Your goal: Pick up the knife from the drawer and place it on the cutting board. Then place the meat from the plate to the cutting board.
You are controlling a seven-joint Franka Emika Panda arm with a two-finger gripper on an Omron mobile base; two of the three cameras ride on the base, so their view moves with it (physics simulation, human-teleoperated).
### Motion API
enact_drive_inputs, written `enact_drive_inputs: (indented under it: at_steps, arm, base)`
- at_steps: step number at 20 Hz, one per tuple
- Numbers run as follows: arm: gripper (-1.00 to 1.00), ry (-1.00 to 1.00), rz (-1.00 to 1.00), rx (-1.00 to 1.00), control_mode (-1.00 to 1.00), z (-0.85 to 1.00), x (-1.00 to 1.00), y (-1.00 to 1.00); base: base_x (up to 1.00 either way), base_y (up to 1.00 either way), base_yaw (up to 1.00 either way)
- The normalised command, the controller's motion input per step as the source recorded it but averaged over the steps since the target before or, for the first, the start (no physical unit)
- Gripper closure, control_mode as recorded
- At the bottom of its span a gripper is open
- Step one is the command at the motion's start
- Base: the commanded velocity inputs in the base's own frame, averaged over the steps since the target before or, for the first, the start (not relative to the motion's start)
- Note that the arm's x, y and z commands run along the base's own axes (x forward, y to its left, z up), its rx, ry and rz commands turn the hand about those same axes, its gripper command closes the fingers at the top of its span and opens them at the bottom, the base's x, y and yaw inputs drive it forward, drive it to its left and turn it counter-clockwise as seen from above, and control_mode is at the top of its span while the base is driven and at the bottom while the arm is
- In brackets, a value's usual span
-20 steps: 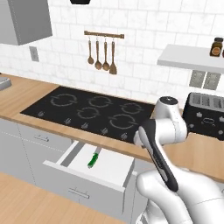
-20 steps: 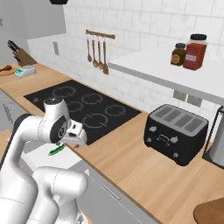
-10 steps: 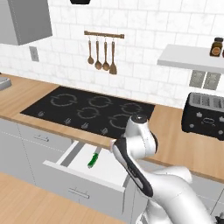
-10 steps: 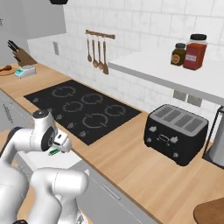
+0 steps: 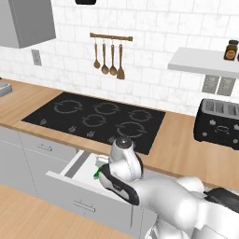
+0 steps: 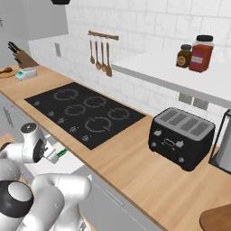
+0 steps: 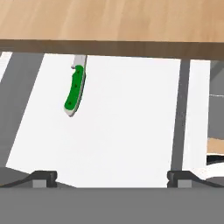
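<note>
The knife (image 7: pixel 74 91) has a green handle and lies on the white floor of the open drawer (image 7: pixel 131 127); its short silver blade runs under the wooden counter edge. In the hand view my gripper (image 7: pixel 112 178) hangs above the drawer, open wide with nothing between its fingers, and the knife is ahead and to the left of it. A bit of the green handle (image 5: pixel 97 174) shows beside my bent arm over the drawer (image 5: pixel 79 170). The cutting board (image 6: pixel 218 218) peeks in at the counter's near right corner. A plate (image 6: pixel 6 72) with a brown piece, the meat, sits far left.
A black hob (image 5: pixel 95 119) lies behind the drawer. Further right on the counter stands a black toaster (image 6: pixel 180 135). Wooden spoons (image 5: pixel 108 58) hang on the wall. A knife block (image 6: pixel 21 57) stands at the far left. The counter edge (image 7: pixel 109 43) overhangs the drawer's back.
My arm has folded down and to the left, from above the counter to low over the open drawer. The gripper has stayed open. The knife has not moved.
</note>
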Motion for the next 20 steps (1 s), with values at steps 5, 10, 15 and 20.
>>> enact_drive_inputs:
  at_steps: [5, 10, 15, 20]
  arm:
    - [-1.0, 0.09, -0.06, 0.12, -1.0, -0.06, 0.37, 0.32]
    - [-1.0, 0.06, -0.03, 0.01, -1.0, -0.3, 0.34, 0.38]
    - [-1.0, 0.17, 0.0, -0.01, -1.0, -0.44, 0.17, 0.31]
    - [-1.0, 0.15, 0.01, 0.0, -1.0, -0.52, -0.4, 0.39]
  base:
    - [0.0, 0.0, 0.0]
    - [0.0, 0.0, 0.0]
    - [0.0, 0.0, 0.0]
    - [0.0, 0.0, 0.0]
